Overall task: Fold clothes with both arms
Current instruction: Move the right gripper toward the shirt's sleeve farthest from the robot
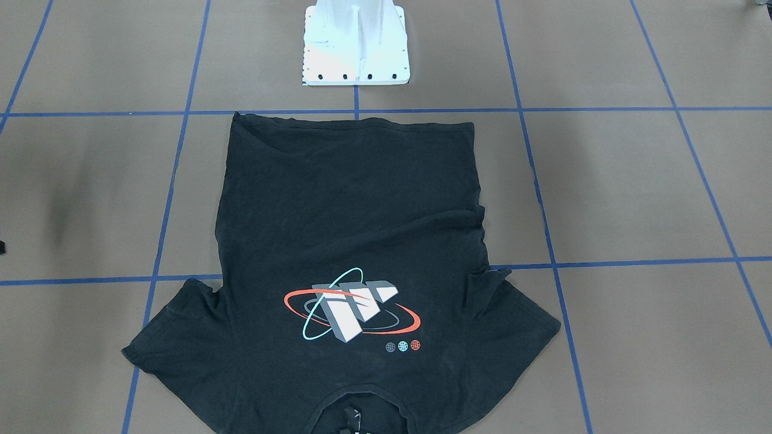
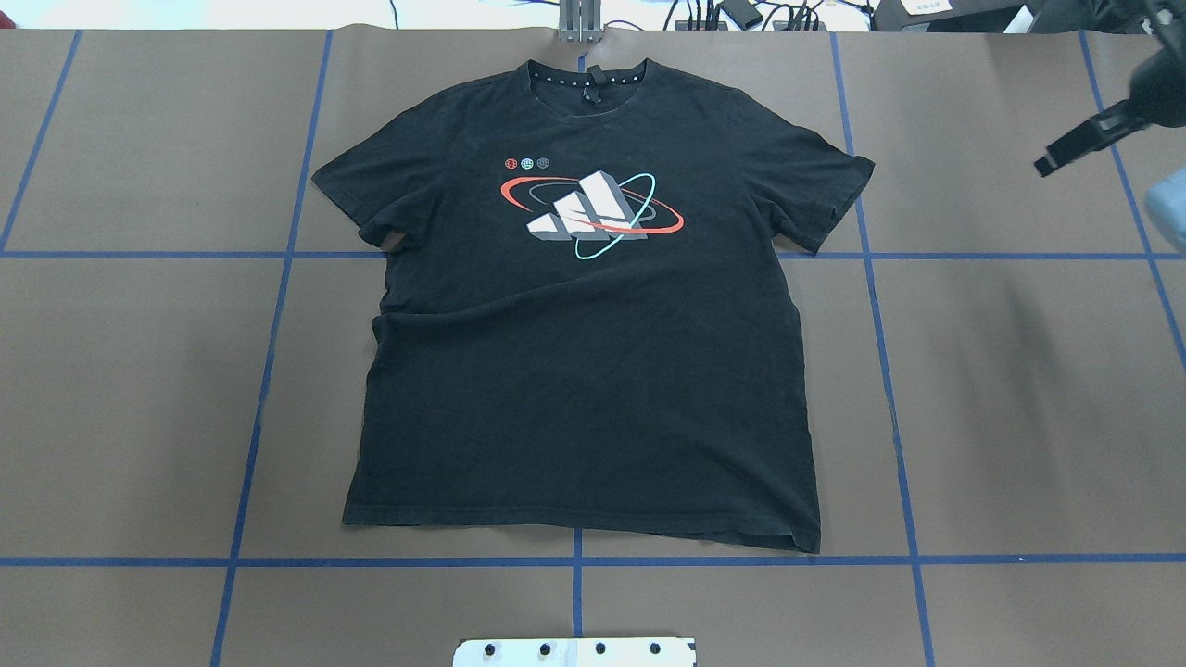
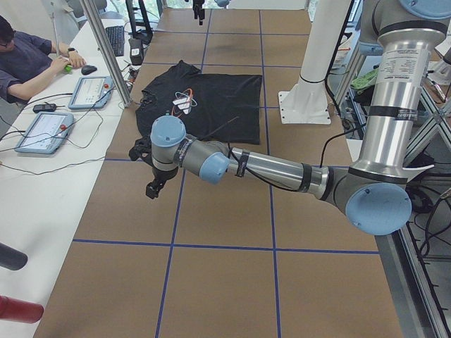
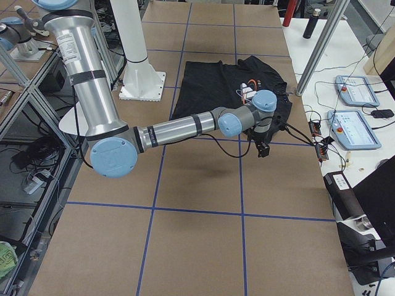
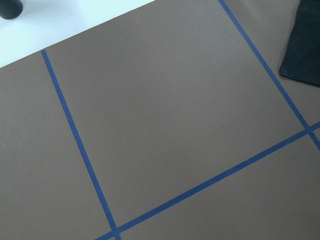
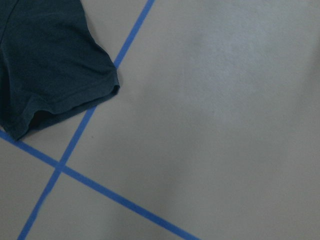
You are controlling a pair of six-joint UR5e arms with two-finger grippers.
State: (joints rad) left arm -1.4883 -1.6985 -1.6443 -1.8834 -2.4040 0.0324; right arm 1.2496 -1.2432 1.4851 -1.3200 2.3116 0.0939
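The black T-shirt lies flat and spread out, print up, collar at the far edge. It also shows in the front view. My right gripper hangs above the table well to the right of the shirt's sleeve, apart from it; it is open. The right wrist view shows that sleeve. My left gripper hangs above bare table off the shirt's left side; I cannot tell its state. The left wrist view shows only a shirt corner.
Blue tape lines grid the brown table. The white pedestal base stands at the shirt's hem side. An operator sits at a white side table with tablets beyond the far edge. Cables lie there too.
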